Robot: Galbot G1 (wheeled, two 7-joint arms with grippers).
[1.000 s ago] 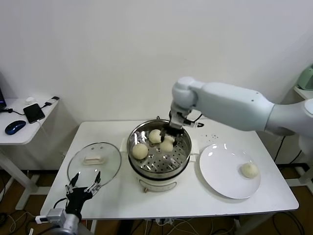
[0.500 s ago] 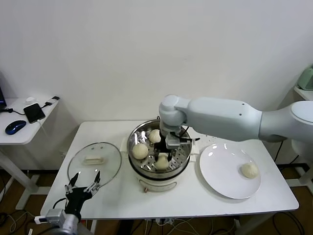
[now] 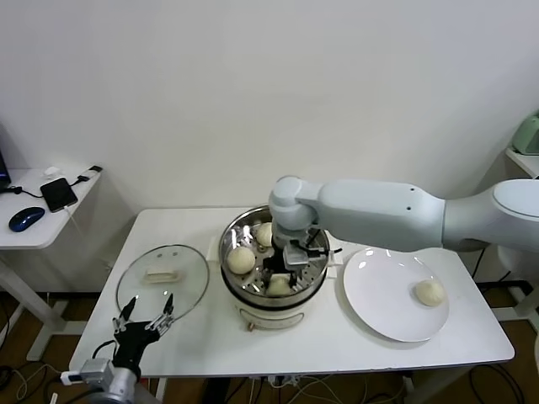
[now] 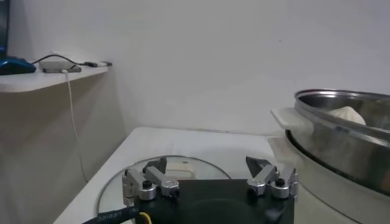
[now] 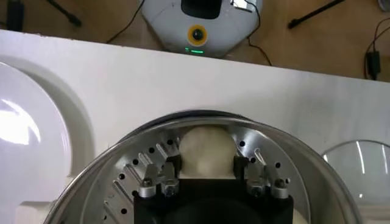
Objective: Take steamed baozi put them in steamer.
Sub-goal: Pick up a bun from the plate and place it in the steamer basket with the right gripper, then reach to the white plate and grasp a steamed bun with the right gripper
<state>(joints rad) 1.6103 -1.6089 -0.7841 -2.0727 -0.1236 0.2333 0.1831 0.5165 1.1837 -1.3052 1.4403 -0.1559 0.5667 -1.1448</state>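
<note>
The right gripper [image 5: 207, 176] sits low in the steamer [image 3: 240, 290], fingers spread wide around a baozi [image 5: 207, 149]; lifting crookedly could drag the sticky bun along. The left gripper [image 4: 207, 176] waits open.

Tabletop [image 3: 194, 332]: white, rectangular, against white wall.
Centre: steamer [image 3: 253, 290], steel pot on white base, stands directly on tabletop.
Robot's left side: glass lid [image 3: 162, 279] w/ white handle, flat on tabletop, just beside steamer.
Robot's right side: white plate [image 3: 383, 295], flat on tabletop, near steamer, not touching.
</note>
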